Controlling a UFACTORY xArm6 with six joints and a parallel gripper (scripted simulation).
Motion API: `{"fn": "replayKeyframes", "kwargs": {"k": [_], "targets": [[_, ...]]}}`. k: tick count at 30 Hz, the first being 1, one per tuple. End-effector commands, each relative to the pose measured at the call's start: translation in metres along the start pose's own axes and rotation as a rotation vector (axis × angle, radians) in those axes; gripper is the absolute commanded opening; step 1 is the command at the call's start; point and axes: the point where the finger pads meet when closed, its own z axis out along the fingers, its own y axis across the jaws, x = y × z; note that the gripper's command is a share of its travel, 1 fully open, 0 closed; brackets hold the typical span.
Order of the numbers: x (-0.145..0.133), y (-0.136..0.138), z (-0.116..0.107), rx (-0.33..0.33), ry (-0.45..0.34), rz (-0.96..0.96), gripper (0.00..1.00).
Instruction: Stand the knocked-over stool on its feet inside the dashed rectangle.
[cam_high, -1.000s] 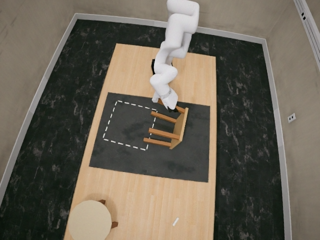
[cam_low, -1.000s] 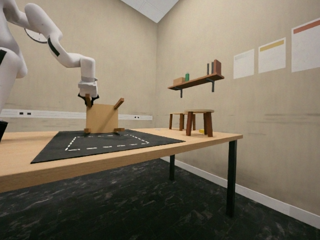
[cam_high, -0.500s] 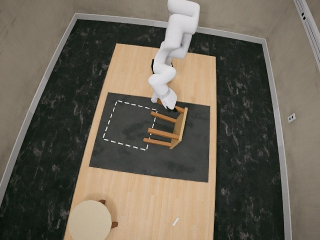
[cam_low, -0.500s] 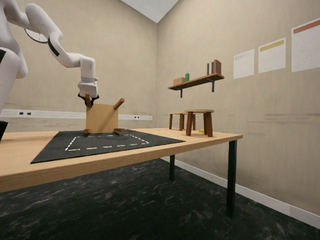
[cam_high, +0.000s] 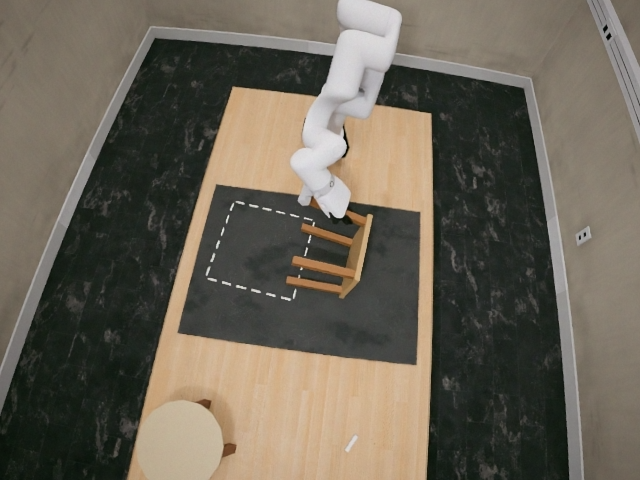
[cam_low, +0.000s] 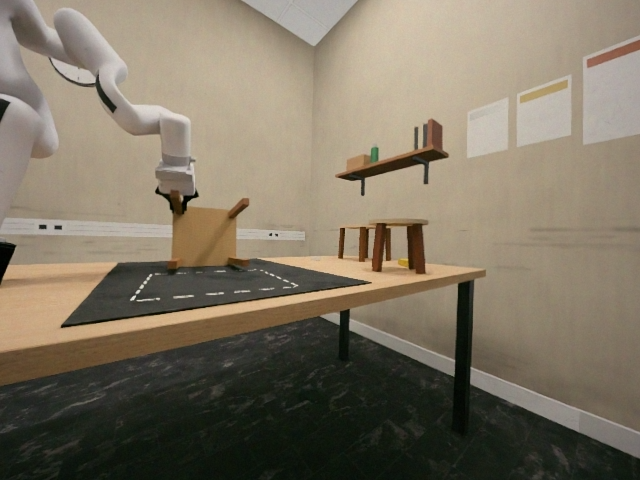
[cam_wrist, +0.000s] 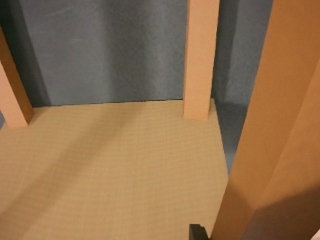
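The knocked-over stool (cam_high: 360, 250) (cam_low: 206, 237) (cam_wrist: 115, 165) has a pale square seat and orange-brown legs. It lies on its side on the dark mat, its seat standing upright and its legs pointing left in the top view. The lower leg tips reach over the right side of the dashed rectangle (cam_high: 240, 287) (cam_low: 182, 296). My gripper (cam_high: 341, 219) (cam_low: 178, 206) is shut on one upper leg (cam_low: 175, 198) (cam_wrist: 280, 125), near the seat. In the wrist view one dark fingertip shows left of that leg; the other finger is mostly hidden.
The dark mat (cam_high: 361, 320) (cam_low: 103, 304) lies on the wooden table (cam_high: 310, 403). A round-topped stool (cam_high: 180, 439) (cam_low: 398, 222) stands at the far end, with another stool (cam_low: 354, 227) near it. A small white piece (cam_high: 351, 442) and a yellow object (cam_low: 403, 262) also lie there.
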Motion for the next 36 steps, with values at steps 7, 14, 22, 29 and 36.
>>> {"fn": "replayKeyframes", "kwargs": {"k": [7, 14, 22, 29, 36], "targets": [[0.006, -0.002, -0.003, 0.001, -0.032, -0.001, 0.25], [0.010, -0.002, -0.004, 0.000, -0.051, 0.000, 0.25], [0.013, -0.002, -0.006, -0.001, -0.068, 0.001, 0.25], [0.015, -0.002, -0.006, -0.002, -0.079, 0.002, 0.25], [0.016, -0.002, -0.006, -0.002, -0.083, 0.002, 0.25]]}}
